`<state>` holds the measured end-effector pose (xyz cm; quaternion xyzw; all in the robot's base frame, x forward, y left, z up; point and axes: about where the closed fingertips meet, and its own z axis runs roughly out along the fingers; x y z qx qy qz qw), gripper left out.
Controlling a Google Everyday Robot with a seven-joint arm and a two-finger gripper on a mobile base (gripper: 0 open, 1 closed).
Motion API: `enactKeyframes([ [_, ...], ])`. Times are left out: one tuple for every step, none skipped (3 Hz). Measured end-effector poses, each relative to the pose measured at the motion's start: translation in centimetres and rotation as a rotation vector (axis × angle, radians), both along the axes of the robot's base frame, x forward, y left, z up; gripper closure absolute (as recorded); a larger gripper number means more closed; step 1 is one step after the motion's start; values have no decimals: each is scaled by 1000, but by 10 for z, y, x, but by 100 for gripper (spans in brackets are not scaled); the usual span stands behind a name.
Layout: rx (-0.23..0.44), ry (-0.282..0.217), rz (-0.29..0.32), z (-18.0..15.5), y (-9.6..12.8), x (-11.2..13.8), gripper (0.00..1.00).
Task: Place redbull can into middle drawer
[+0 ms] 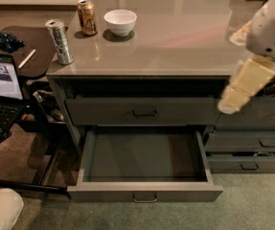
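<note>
As the far left holds an open laptop [0, 87] and a dark side table [29, 44] with a pen and a dark bundled object on it, nothing there concerns the task. Next right, the redbull can [60, 41] stands upright on the grey countertop [185, 42], right at its front-left corner and close to both edges. It is apart from the gold-brown can [87, 17] behind it and the white bowl [120, 22] further right. Handling guess: thin metal wall, stiff enough for a firm pinch but likely to dent if squeezed hard. The surface is smooth, so it is likely slippery. Weight is unknown, since full or empty can't be told. Tall and slim on a small base, so it should tip easily, and a sideways knock could send it off the corner. Best hold looks like across the body at about mid-height from the side, kept upright, not at the pull-tab top. Below the counter the top drawer [144, 111] is shut. The middle drawer [175, 194] is pulled fully out, nothing visible inside, wide and shallow, so the can could lie down or stand in it. At far right the gripper [245, 85] hangs off the white arm [271, 28] in front of the counter edge above the neighbouring drawers [252, 143]. It is well apart from the can and holds nothing visible; it is open.
</note>
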<state>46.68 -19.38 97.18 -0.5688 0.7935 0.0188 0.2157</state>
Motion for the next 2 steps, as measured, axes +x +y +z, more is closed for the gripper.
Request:
enactKeyframes([
  [198, -36, -6, -1, 43, 31, 0],
  [384, -114, 21, 22, 105, 62, 0],
])
